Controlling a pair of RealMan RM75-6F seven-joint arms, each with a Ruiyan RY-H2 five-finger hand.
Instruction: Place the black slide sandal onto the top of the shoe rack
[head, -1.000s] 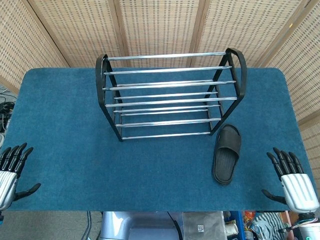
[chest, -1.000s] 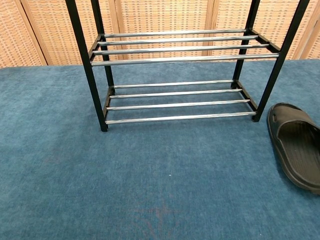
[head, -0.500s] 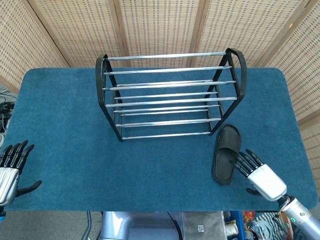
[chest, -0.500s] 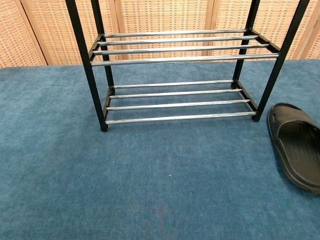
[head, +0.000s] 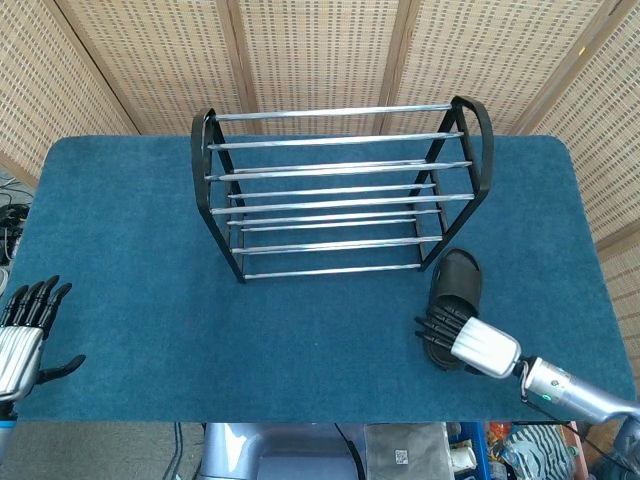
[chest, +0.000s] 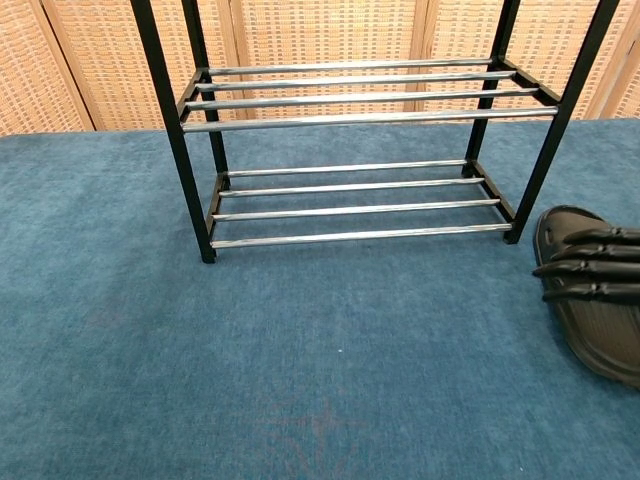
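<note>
My right hand (head: 470, 340) lies spread, grasping nothing, over the black rubber slide sandal (head: 456, 290) near the black-framed chrome-bar shoe rack (head: 340, 190); a shallow grip could let it slip.

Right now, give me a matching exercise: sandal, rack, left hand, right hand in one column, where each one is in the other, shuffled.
1. sandal
2. rack
3. left hand
4. right hand

A. at the table's near left edge, holding nothing
B. over the sandal's near end
C. on the carpet, right of the rack's front leg
D. standing mid-table, shelves bare

Pairs: 1-C, 2-D, 3-A, 4-B
</note>
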